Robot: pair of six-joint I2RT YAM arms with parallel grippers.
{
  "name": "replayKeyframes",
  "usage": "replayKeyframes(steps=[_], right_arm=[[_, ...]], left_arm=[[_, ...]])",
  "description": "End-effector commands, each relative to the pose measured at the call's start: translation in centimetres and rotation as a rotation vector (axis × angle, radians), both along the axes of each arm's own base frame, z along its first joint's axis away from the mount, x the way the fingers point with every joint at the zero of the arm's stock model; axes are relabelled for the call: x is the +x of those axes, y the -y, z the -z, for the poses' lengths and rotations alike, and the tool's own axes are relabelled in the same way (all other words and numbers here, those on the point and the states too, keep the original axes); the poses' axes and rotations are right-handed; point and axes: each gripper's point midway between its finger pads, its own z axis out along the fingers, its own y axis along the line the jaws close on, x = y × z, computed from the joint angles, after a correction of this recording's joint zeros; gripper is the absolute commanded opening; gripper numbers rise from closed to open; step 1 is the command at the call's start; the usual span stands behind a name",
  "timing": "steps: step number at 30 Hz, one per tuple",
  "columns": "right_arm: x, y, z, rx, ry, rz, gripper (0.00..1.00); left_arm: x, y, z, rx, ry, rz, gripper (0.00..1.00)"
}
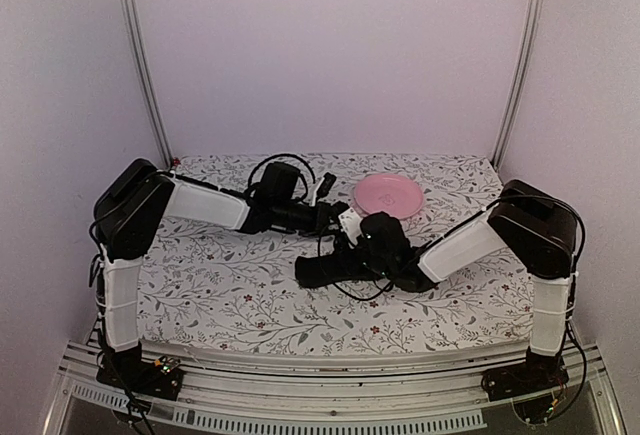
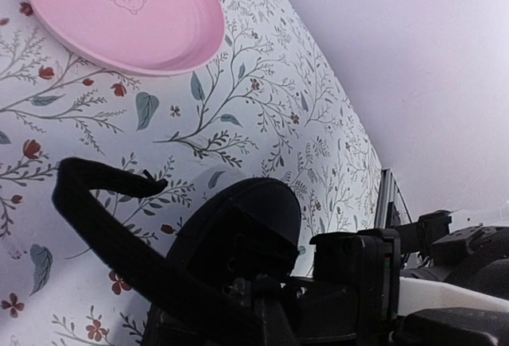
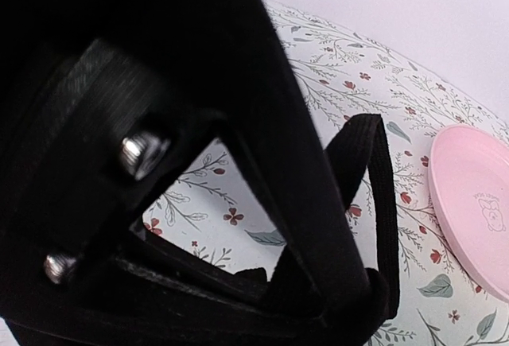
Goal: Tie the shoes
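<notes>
From above, the shoe (image 1: pixel 322 269) lies mid-bench (image 1: pixel 230 285), slightly toward the near edge. The right gripper (image 1: pixel 372 245) is down at its right end and the left gripper (image 1: pixel 328 217) is just beyond it. A plate (image 1: pixel 388 195) sits by the far edge.

The left wrist view shows a lace (image 2: pixel 103 227) arching up off the bench, with the plate (image 2: pixel 119 12) beyond. I cannot tell how that gripper's fingers stand.

In the right wrist view a black finger (image 3: pixel 119 123) fills the frame, with the lace (image 3: pixel 380 195) looping beside it. Its grip cannot be made out either.
</notes>
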Motion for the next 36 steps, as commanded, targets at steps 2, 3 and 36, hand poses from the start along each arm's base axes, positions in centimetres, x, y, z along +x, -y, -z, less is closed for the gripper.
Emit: replayKeyframes(steps=[2,3,36], right_arm=[[2.1,0.3,-2.0,0.14,0.092,0.037,0.02],[1.7,0.0,-2.4,0.164,0.096,0.006,0.02],[0.4,0.1,-1.6,0.321,-0.048,-0.155,0.02]], left_arm=[[-3.4,1.3,-1.6,-0.07,-0.046,0.11,0.02],[-3.2,0.9,-1.5,-0.064,-0.041,0.102,0.06],[-1.1,-5.6,-4.4,-0.011,0.156,0.086,0.69]])
